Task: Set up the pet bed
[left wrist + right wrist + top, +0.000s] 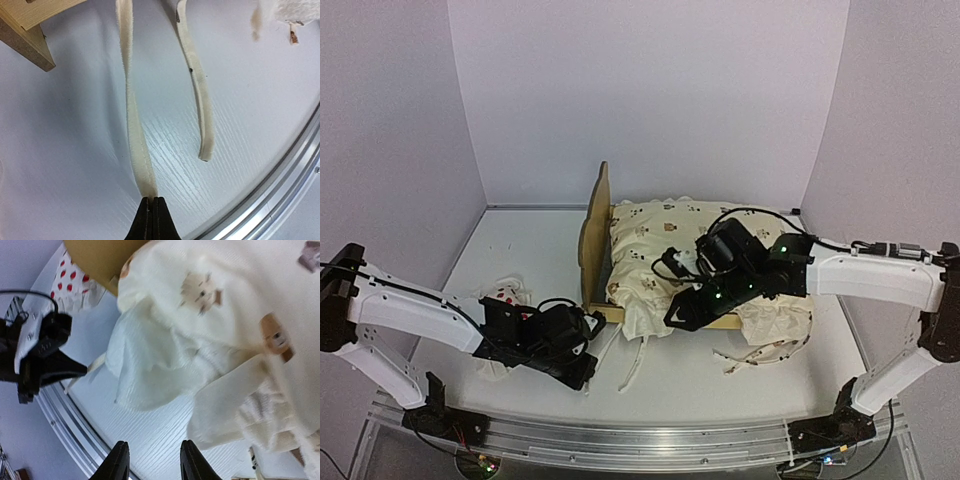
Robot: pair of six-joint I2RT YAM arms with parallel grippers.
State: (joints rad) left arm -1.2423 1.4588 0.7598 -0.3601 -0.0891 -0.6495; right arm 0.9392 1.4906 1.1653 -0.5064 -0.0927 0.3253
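Pinched in pressed-together left gripper (152,215), bottom centre: cream quilt tie (132,115). Spread above animal-print quilt (660,240): right gripper (155,460). Centre frame, under quilt: pet bed (592,232). Risks dragging quilt off through hard tie pull.

Our left arm (415,312) reaches in from the lower left of the top view. The left claw (585,380) sits low at lower centre, fingers pressed together on a cream tie (132,125). Our right arm (875,275) stretches in from the right edge. The right claw (680,315) points down-left at centre, fingers (120,462) parted.
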